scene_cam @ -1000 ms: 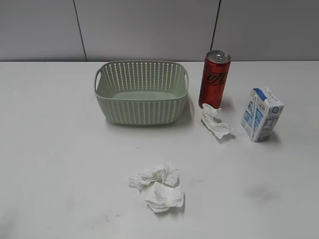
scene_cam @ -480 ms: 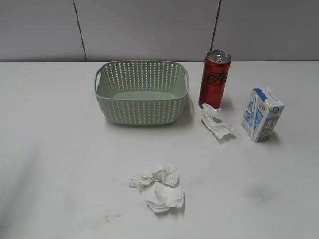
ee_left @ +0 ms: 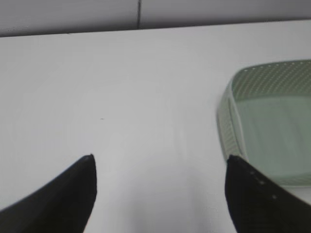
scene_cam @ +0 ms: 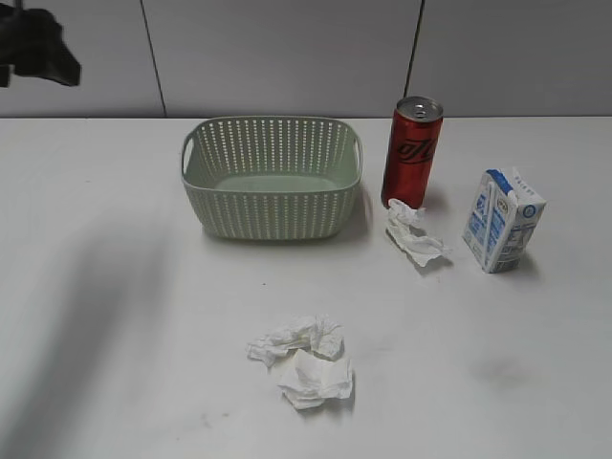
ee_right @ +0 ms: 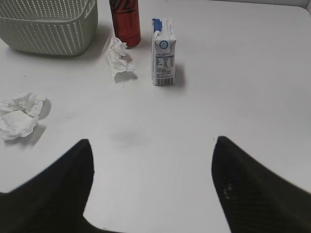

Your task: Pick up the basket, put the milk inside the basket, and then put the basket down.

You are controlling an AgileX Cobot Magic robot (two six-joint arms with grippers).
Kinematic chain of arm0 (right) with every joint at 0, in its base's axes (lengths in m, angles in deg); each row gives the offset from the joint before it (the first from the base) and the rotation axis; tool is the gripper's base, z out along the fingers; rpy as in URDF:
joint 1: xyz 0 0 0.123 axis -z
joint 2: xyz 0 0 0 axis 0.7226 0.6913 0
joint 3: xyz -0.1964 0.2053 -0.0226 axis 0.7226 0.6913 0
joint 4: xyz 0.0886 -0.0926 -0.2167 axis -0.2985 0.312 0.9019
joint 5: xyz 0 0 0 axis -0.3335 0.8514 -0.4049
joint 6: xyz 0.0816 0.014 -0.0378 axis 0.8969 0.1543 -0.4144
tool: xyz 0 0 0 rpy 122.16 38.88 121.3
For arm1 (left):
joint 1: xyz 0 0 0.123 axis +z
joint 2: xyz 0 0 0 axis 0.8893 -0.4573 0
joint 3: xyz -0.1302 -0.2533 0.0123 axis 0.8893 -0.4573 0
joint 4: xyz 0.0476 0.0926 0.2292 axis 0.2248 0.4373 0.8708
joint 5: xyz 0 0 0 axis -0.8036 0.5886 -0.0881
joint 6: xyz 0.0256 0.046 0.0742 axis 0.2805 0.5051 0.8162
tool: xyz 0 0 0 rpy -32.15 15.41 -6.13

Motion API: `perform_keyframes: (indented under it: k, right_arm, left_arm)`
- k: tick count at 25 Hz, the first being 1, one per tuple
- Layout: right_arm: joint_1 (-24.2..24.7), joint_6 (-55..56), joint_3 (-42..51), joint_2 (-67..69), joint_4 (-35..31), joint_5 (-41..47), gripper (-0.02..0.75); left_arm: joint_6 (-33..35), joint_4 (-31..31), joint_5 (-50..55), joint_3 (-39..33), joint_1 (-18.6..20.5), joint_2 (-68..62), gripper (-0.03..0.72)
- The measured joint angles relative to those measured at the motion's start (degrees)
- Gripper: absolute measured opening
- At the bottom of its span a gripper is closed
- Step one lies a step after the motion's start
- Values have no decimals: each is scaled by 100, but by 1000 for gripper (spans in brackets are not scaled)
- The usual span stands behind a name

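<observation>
The pale green basket point(scene_cam: 272, 176) stands empty at the back middle of the white table; its left end shows in the left wrist view point(ee_left: 269, 126). The white and blue milk carton point(scene_cam: 503, 219) stands upright at the right, also in the right wrist view point(ee_right: 163, 52). My left gripper point(ee_left: 159, 158) is open and empty, above the table left of the basket; a dark part of that arm point(scene_cam: 36, 48) shows at the top left of the exterior view. My right gripper point(ee_right: 151, 141) is open and empty, well short of the milk, and is out of the exterior view.
A tall red soda can point(scene_cam: 411, 151) stands between basket and milk. A crumpled tissue point(scene_cam: 413, 233) lies in front of the can. Two crumpled tissues point(scene_cam: 302, 361) lie at the front middle. A grey wall runs behind the table.
A dark part of the left arm has come into the exterior view at the top left, and its shadow has spread over the left of the table. The objects have not moved.
</observation>
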Motion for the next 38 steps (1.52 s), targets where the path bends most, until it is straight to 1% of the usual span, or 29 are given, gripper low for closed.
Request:
perform_keyframes:
  k: [4,7,10,14,19,27,30,33,38]
  right_arm:
    - [0,0,0,0,0,0,571]
    - [0,0,0,0,0,0,571]
    - [0,0,0,0,0,0,571]
    - [0,0,0,0,0,0,571]
    - [0,0,0,0,0,0,571]
    - [0,0,0,0,0,0,571]
    - [0,0,0,0,0,0,571]
    - [0,0,0,0,0,0,571]
    - [0,0,0,0,0,0,571]
  left_arm:
    - [5,-62,481,912,-389,-987,620]
    - [5,-182,786,1528,-609,-1599,615]
    - [-150,-250,1099,2064,-741,-2113,611]
    - [-425,-408,1550,2575,-756,-2731,606]
    - [-536,-529,1690,2847,-756,-3240,597]
    - [-593,-623,1603,2853,-756,-3751,593]
    - [-593,-668,1526,2853,-756,-3818,578]
    - [-593,-705,1469,2859,-756,-3879,508]
    - [-593,-775,1428,2859,-756,-3928,297]
